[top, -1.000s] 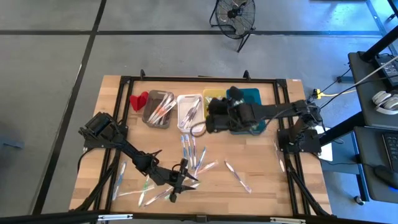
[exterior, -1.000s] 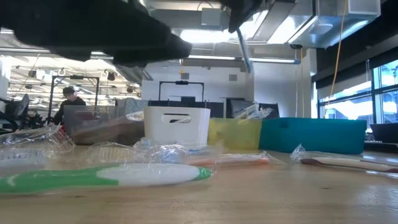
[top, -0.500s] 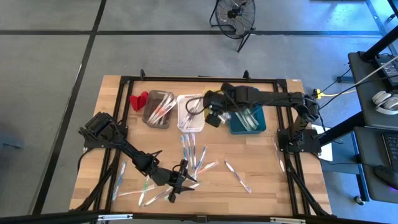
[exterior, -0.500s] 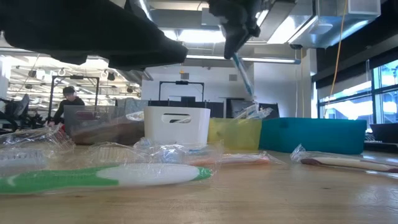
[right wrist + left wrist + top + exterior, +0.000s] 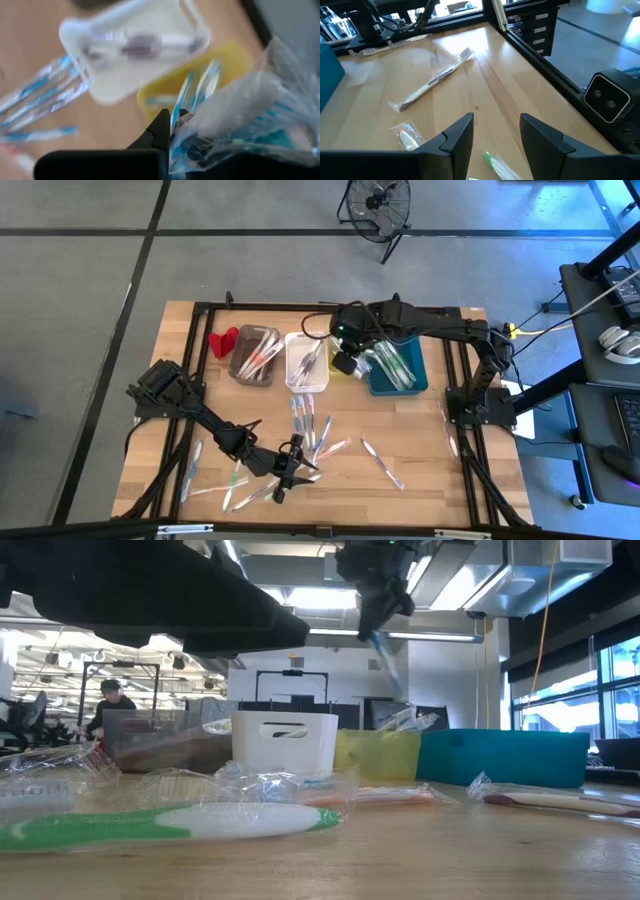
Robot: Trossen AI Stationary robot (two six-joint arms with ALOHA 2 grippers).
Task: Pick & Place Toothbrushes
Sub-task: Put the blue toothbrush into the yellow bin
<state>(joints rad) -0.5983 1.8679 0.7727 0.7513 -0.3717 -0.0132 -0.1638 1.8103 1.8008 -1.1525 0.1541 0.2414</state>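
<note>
four bins [image 5: 308, 360], right gripper [image 5: 345, 363] clamping one wrapped toothbrush [image 5: 388, 658], left gripper [image 5: 287, 476] apart.

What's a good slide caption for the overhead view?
Right hand holds a wrapped toothbrush over the yellow bin; left hand hovers open above loose toothbrushes on the table.

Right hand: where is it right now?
In the high view the right hand hangs over the yellow bin, between the white bin and teal bin, shut on a blue toothbrush.
</note>
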